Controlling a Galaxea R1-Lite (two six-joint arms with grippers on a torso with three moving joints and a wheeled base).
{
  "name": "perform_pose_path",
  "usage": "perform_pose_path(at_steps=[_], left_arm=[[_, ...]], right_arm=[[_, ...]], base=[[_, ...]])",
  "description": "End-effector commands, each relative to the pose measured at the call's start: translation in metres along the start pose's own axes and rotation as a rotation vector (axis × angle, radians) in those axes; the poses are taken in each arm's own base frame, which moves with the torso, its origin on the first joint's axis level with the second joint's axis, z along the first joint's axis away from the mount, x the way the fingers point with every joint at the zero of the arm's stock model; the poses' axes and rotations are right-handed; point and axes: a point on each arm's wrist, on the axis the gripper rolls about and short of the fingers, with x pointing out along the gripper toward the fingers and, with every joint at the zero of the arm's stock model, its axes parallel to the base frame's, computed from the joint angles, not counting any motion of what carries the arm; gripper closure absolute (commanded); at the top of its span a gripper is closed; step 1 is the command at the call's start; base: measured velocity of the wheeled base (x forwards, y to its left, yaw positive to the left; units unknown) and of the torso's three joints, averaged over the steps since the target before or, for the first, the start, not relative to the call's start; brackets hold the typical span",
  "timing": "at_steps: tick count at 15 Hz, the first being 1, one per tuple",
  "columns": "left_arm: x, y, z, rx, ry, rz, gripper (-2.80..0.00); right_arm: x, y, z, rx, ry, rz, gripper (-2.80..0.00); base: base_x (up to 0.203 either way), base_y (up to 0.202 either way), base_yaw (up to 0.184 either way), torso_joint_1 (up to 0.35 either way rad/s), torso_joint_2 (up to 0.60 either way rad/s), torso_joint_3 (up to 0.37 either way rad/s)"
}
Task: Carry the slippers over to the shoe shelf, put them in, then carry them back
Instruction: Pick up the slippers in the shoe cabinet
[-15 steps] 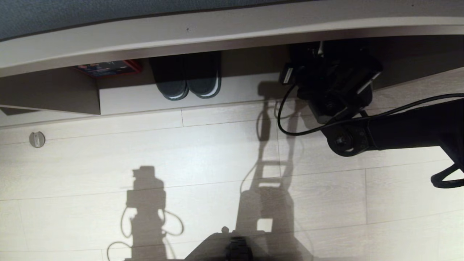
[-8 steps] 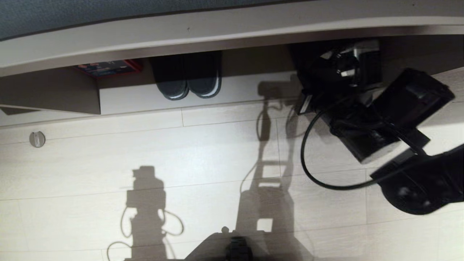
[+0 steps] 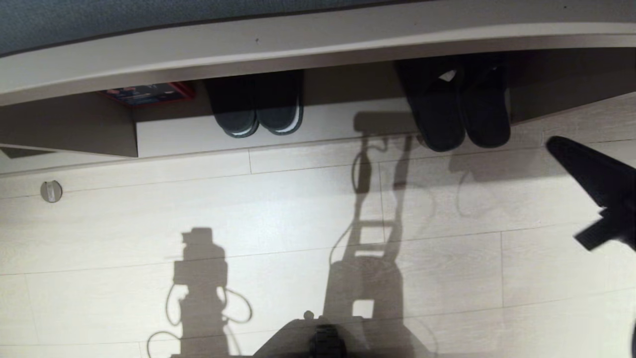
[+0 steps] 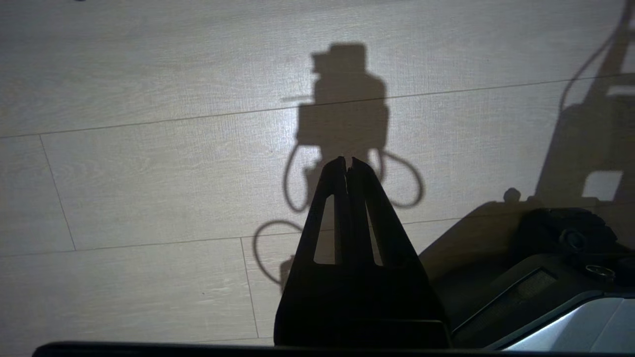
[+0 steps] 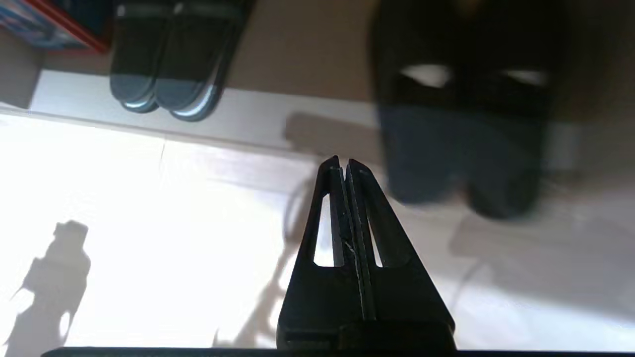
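The slippers (image 3: 457, 112), a plain dark grey pair, lie side by side under the long top board, with their toes poking out over the floor. They are on the right end of the shoe shelf's pale base plank (image 3: 328, 124). Nothing holds them. My right gripper (image 3: 552, 143) is at the right edge of the head view, shut and empty, its tip off to the slippers' right. In the right wrist view the shut right gripper (image 5: 343, 161) hangs over the floor short of the blurred slippers (image 5: 461, 148). My left gripper (image 4: 346, 161) is shut and parked over bare floor.
Another pair with white-edged soles (image 3: 256, 107) sits on the plank further left, beside a red-edged box (image 3: 149, 93). A beige divider panel (image 3: 69, 124) closes the shelf's left end. A round metal fitting (image 3: 50, 191) sits in the floor. My base (image 3: 323, 340) is at the near edge.
My right arm has drawn back from under the top board to the right edge of the head view. The slippers it covered now show, lying free.
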Motion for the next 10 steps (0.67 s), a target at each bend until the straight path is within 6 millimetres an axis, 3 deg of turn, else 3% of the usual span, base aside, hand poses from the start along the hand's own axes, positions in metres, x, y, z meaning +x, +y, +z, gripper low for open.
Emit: perform_pose_path(at_steps=[1, 3, 6, 10], left_arm=[[0.000, 0.000, 0.000, -0.001, -0.002, 0.000, 0.00], [0.000, 0.000, 0.000, 0.001, 0.000, -0.001, 0.00], [0.000, 0.000, 0.000, 0.001, -0.002, -0.001, 0.00], [0.000, 0.000, 0.000, 0.001, -0.002, -0.001, 0.00]], right_arm=[[-0.059, -0.018, 0.024, 0.018, -0.090, -0.040, 0.00], [-0.100, -0.027, 0.022, 0.012, -0.042, -0.104, 0.00], [-0.135, -0.026, 0.009, -0.037, -0.017, -0.229, 0.00], [-0.156, -0.019, -0.026, -0.057, 0.055, -0.302, 0.00]], base=[[0.000, 0.000, 0.000, 0.000, 0.00, 0.000], [0.000, 0.000, 0.000, 0.000, 0.00, 0.000], [0.000, 0.000, 0.000, 0.000, 0.00, 0.000], [0.000, 0.000, 0.000, 0.000, 0.00, 0.000]])
